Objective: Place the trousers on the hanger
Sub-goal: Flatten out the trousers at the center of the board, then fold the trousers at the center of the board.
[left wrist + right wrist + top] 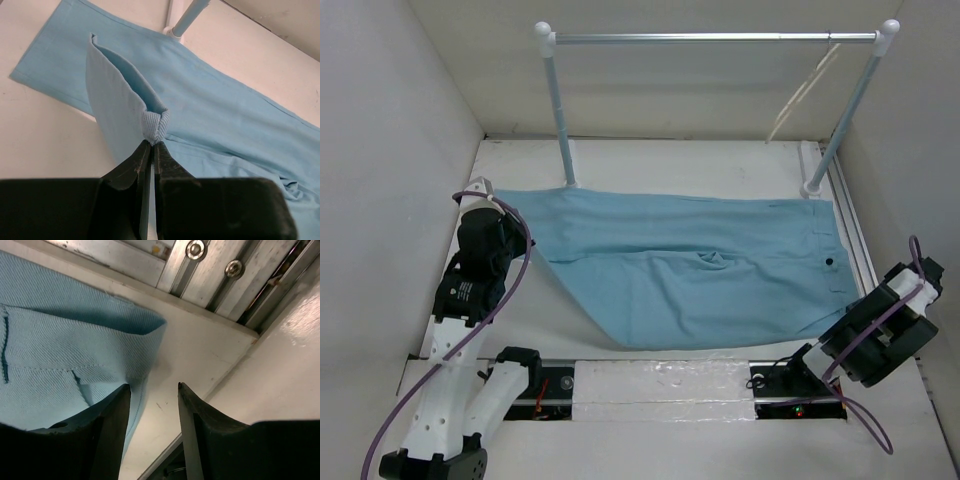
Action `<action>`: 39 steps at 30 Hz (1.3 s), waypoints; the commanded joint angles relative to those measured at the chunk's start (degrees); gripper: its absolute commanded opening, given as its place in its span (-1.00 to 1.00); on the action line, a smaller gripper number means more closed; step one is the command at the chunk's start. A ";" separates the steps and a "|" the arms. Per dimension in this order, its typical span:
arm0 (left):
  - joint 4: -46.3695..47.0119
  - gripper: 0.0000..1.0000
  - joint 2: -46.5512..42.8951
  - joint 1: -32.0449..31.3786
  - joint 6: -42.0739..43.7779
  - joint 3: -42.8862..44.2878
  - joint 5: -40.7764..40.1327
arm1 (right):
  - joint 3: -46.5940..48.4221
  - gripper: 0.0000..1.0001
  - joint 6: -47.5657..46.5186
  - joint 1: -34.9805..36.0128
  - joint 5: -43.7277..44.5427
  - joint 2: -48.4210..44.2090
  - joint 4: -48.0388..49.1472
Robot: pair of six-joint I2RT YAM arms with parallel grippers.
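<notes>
The light blue trousers (pixel 700 270) lie flat across the table, leg ends at the left and the waistband with a dark button (pixel 829 263) at the right. My left gripper (pixel 500 212) is shut on a pinched-up fold of a leg end (pixel 156 124); the cloth (pixel 225 110) rises into the left gripper's (pixel 152 143) tips. My right gripper (pixel 842 335) is open at the near waistband corner. In the right wrist view the right gripper (pixel 154 386) has its left finger over the trousers' (pixel 60 340) edge and its right finger over bare table. The cream hanger (pixel 805 95) hangs from the rail's right end.
A silver rail (pixel 715 38) on white posts (pixel 560 110) spans the back of the table; one post foot (pixel 182 22) stands on the trousers' far edge. White walls enclose the table. A metal track (pixel 200 265) runs along the right side.
</notes>
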 commanded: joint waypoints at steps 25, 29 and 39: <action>4.95 -1.00 2.58 3.34 -1.26 -4.26 -16.80 | 17.27 -1.00 3.01 21.01 9.57 -13.52 0.08; 4.88 -1.00 6.09 4.84 -0.56 -1.63 -21.36 | 27.48 -1.00 3.45 25.84 8.52 -6.50 0.33; 5.93 -1.00 20.59 12.74 -1.09 6.46 -28.58 | 48.59 -1.00 1.87 30.68 2.19 16.35 4.99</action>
